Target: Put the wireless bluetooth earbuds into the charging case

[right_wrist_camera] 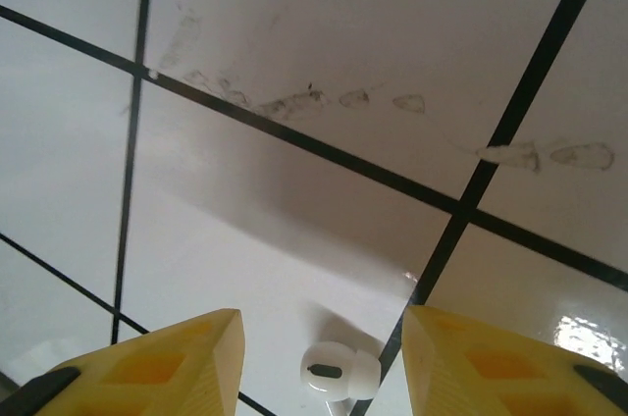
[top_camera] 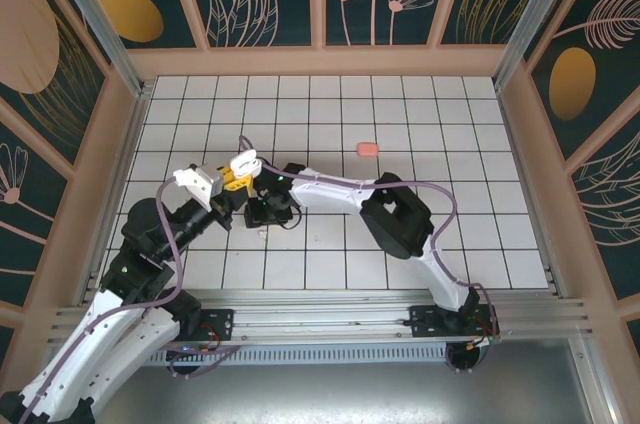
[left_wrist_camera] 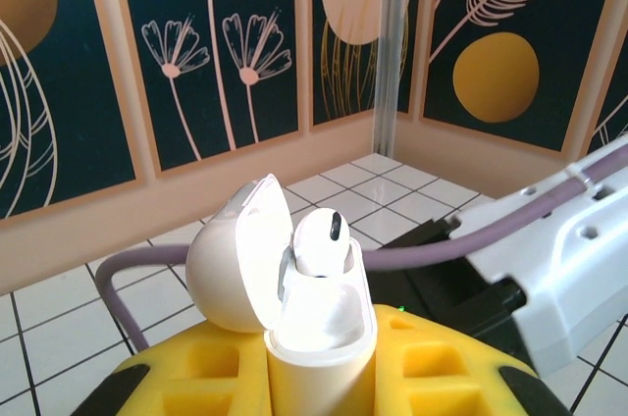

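My left gripper point(left_wrist_camera: 319, 382) is shut on a white charging case point(left_wrist_camera: 319, 338), held upright above the tiles with its lid point(left_wrist_camera: 231, 264) swung open to the left. One white earbud point(left_wrist_camera: 322, 239) stands in the far slot of the case, and the near slot looks empty. A second white earbud point(right_wrist_camera: 339, 373) lies on a floor tile beside a black grout line. My right gripper point(right_wrist_camera: 322, 323) hangs open just above it, one yellow finger on each side, not touching it. From above, the case point(top_camera: 244, 160) and right gripper point(top_camera: 266, 210) are close together at centre left.
A small salmon-pink object point(top_camera: 368, 148) lies on the tiles further back and to the right. The right arm point(top_camera: 395, 219) stretches across the middle of the floor. Wooden walls point(top_camera: 330, 61) enclose the tiled area on three sides.
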`<move>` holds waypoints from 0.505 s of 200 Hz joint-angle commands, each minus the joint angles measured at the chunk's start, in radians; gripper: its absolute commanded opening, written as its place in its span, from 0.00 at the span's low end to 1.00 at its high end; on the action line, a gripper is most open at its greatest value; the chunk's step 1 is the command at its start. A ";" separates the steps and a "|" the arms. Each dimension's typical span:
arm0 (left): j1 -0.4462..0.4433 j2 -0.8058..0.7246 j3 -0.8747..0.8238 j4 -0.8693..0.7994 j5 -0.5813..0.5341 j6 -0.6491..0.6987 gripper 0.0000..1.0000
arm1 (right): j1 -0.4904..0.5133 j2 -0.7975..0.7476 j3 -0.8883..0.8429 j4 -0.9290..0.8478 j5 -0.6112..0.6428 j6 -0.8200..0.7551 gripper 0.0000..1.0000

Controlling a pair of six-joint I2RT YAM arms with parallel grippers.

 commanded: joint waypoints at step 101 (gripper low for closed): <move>-0.003 -0.044 0.015 -0.016 -0.004 0.019 0.04 | 0.074 0.134 0.188 -0.250 0.093 -0.042 0.48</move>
